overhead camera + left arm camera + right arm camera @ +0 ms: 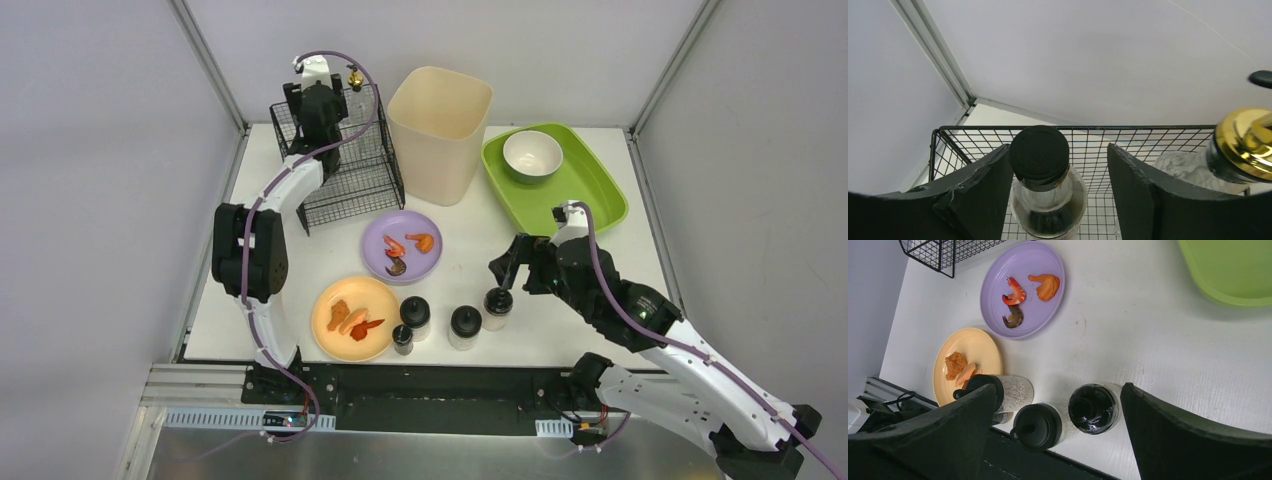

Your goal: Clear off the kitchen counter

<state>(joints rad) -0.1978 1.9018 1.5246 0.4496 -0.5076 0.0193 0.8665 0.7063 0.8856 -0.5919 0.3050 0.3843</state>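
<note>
**Key relation.** The right hand (1058, 390) hangs above the front row of bottles on the bench (470, 260). Its fingers are spread wide and it holds nothing. The dark bottle (1094, 407) stands upright below the gap between the fingers, off-centre toward one finger. Its long axis is vertical. In the overhead view this bottle is the nearest of the row to the right hand, lying just toward the near edge of the bench from it. A straight descent with a small sideways correction would probably put a finger on each side of it.

**Other arm.** The left hand (1058, 155) is well apart from this row, at the far left corner, over the wire basket (345, 165). Its fingers are partly open. The black-capped bottle (1039, 152) stands upright in the basket between them. One finger is just beside the cap and a clear gap shows at the other, so it is judged not to be clamped.

**Counts.**
- Bottles on the bench: four, all near the front edge.
- Bottles in the basket: two, the second being the gold-capped bottle (1243, 145).
- Plates: two, the purple plate (401, 246) with three food pieces and the orange plate (355, 318) with about three.
- One bowl (532, 155) in one green tray (600, 195).
- One cream bin (440, 130).
</note>
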